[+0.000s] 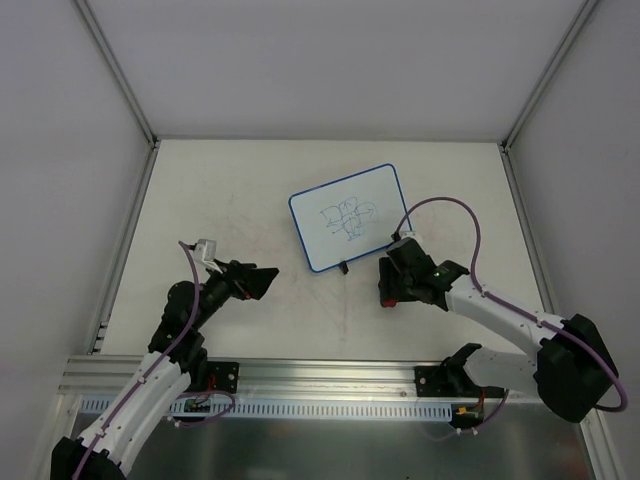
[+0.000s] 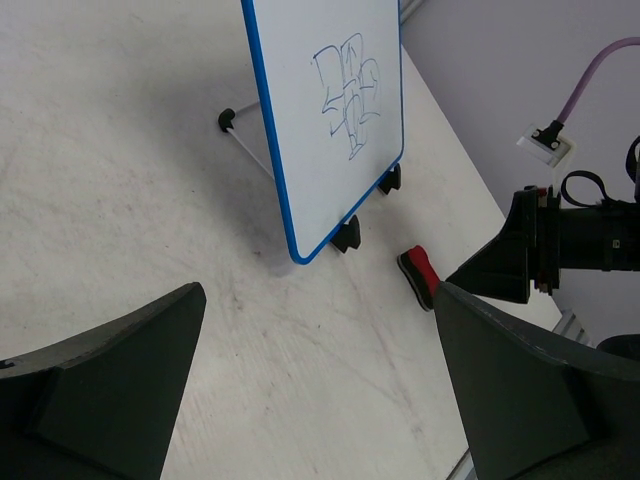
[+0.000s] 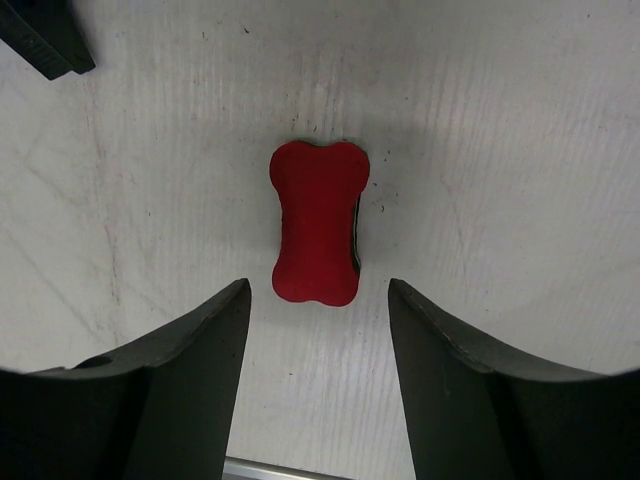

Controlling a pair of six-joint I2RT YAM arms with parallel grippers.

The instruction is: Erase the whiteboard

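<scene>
The whiteboard point(image 1: 348, 217), white with a blue frame and black feet, stands tilted on the table's middle and bears blue scribbles point(image 2: 347, 95). The left wrist view shows it from the side point(image 2: 300, 150). A small red bone-shaped eraser point(image 3: 316, 222) lies flat on the table just right of the board's near corner point(image 2: 418, 272). My right gripper point(image 3: 318, 290) is open directly over the eraser's near end, one finger on each side, not touching it point(image 1: 390, 290). My left gripper point(image 1: 262, 280) is open and empty, left of the board, pointing at it.
White enclosure walls surround the scuffed table point(image 1: 220, 200). A metal rail point(image 1: 330, 375) runs along the near edge by the arm bases. One black foot point(image 3: 45, 35) of the board shows at the right wrist view's top left.
</scene>
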